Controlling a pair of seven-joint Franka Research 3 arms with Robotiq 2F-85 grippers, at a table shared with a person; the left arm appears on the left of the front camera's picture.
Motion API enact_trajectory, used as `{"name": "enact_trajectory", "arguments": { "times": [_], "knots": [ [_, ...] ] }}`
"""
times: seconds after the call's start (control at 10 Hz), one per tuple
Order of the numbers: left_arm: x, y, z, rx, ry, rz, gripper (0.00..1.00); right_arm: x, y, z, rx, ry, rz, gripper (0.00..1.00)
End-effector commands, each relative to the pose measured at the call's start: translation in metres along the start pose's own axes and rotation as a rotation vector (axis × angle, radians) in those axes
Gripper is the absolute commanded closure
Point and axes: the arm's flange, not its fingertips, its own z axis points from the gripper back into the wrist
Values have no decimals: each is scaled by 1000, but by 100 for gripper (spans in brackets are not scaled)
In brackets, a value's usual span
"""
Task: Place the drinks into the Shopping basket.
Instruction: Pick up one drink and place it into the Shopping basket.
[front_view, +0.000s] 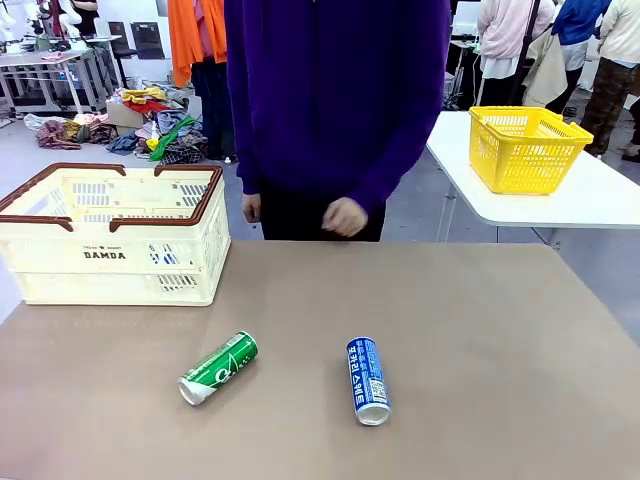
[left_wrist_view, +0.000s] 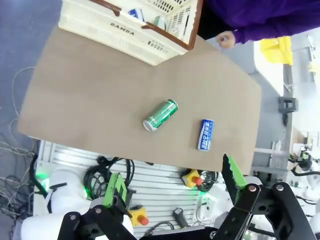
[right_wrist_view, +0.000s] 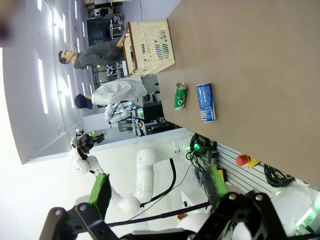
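Left pincer (left_wrist_view: 172, 170) and right pincer (right_wrist_view: 157, 175), both spread wide and empty, hang short of the green can (front_view: 218, 367) and blue can (front_view: 368, 380) lying ahead on the surface (front_view: 480, 330), Shopping basket (front_view: 60, 262) beyond; likely light, slippery, dentable: grip mid-body.

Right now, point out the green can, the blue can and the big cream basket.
green can (front_view: 219, 367): front view, middle of its side.
blue can (front_view: 367, 379): front view, middle of its label.
cream basket (front_view: 60, 262): front view, near wall, left of the print.
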Motion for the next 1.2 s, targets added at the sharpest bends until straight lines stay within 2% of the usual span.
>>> {"name": "enact_trajectory", "arguments": {
  "times": [0.0,0.1,0.2,0.3,0.4,0.6,0.7,0.8,0.9,1.1],
  "knots": [
    [-10,3,-4,-7,-3,-22,0,-3,4,1,-13,8,-14,0],
    [-9,-2,-11,17,-2,-8,0,-3,4,1,-13,8,-14,0],
    [-9,-26,-29,33,26,10,0,-3,4,1,-13,8,-14,0],
    [-12,-58,-53,3,65,-7,0,-3,4,1,-13,8,-14,0],
    [-17,-92,-87,27,105,-53,0,-3,4,1,-13,8,-14,0],
    [-30,-164,-190,80,203,-199,0,-3,4,1,-13,8,-14,0],
    [-48,-188,-243,90,352,-260,0,-3,4,1,-13,8,-14,0],
    [-68,-208,-290,106,408,-288,0,-3,4,1,-13,8,-14,0],
    [-87,-222,-330,109,440,-313,0,-3,4,1,-13,8,-14,0],
    [-112,-241,-405,132,464,-242,0,-3,4,1,-13,8,-14,0]
  ]
}}
